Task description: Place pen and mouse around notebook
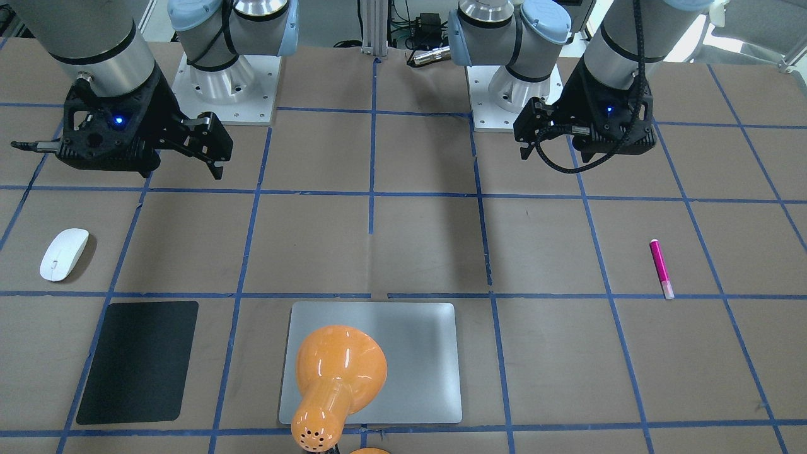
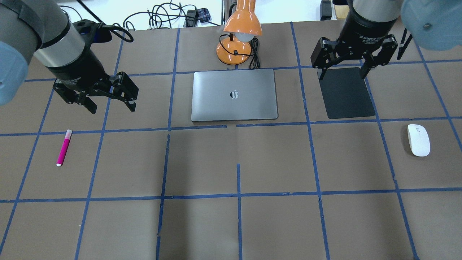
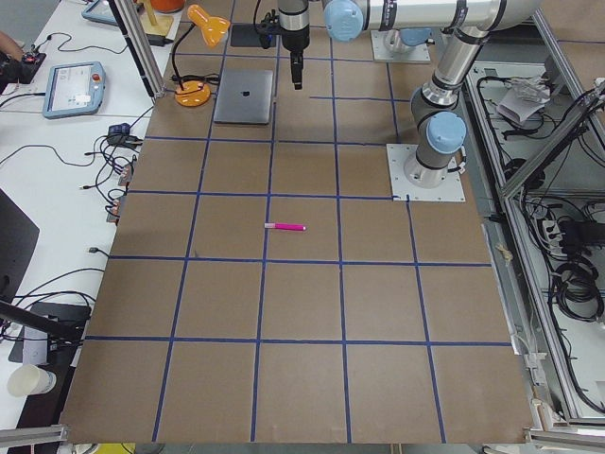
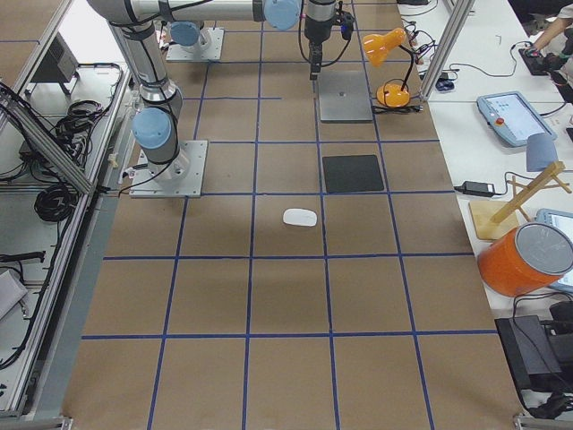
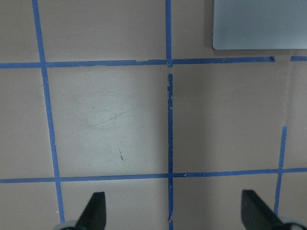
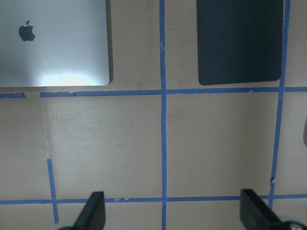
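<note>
The silver-grey notebook [image 2: 234, 94] lies closed at the far middle of the table, its corner also in the left wrist view [image 5: 259, 24]. A magenta pen [image 2: 64, 147] lies on the brown table to the left, nearer the robot than my left gripper [image 2: 112, 107]. That gripper hovers open and empty, apart from the pen. The white mouse [image 2: 418, 140] rests at the right. My right gripper [image 2: 342, 75] hangs open and empty over bare table, nearer the robot than a black mat, well away from the mouse. In both wrist views the fingers stand wide apart with nothing between them.
A matte black mat [image 2: 346, 92] lies right of the notebook. An orange desk lamp [image 2: 238, 32] stands just behind the notebook, its head leaning over it. Blue tape lines grid the brown table. Cables lie beyond the far edge.
</note>
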Controlling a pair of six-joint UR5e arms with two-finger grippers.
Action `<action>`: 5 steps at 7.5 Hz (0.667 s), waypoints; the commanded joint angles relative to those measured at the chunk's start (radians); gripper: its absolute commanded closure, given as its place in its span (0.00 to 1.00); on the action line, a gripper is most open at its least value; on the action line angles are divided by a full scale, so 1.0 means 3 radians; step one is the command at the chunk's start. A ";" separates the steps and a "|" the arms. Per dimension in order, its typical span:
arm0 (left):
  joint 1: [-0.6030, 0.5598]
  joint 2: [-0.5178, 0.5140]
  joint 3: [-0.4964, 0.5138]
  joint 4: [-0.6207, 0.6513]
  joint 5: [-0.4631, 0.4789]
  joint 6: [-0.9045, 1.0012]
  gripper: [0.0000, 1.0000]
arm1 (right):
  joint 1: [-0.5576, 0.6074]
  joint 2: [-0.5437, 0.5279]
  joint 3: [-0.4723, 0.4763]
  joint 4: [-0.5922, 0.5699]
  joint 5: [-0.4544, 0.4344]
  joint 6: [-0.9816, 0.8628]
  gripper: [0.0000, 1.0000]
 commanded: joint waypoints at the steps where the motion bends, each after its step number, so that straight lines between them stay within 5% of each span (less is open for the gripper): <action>1: 0.0000 0.0000 -0.0008 0.0013 0.0001 0.0000 0.00 | 0.0000 0.0005 0.0005 -0.0002 0.0000 -0.0005 0.00; 5: 0.0041 -0.0025 -0.0014 0.0023 0.0001 0.0056 0.00 | 0.0000 0.0005 0.0005 -0.0002 0.0005 0.0000 0.00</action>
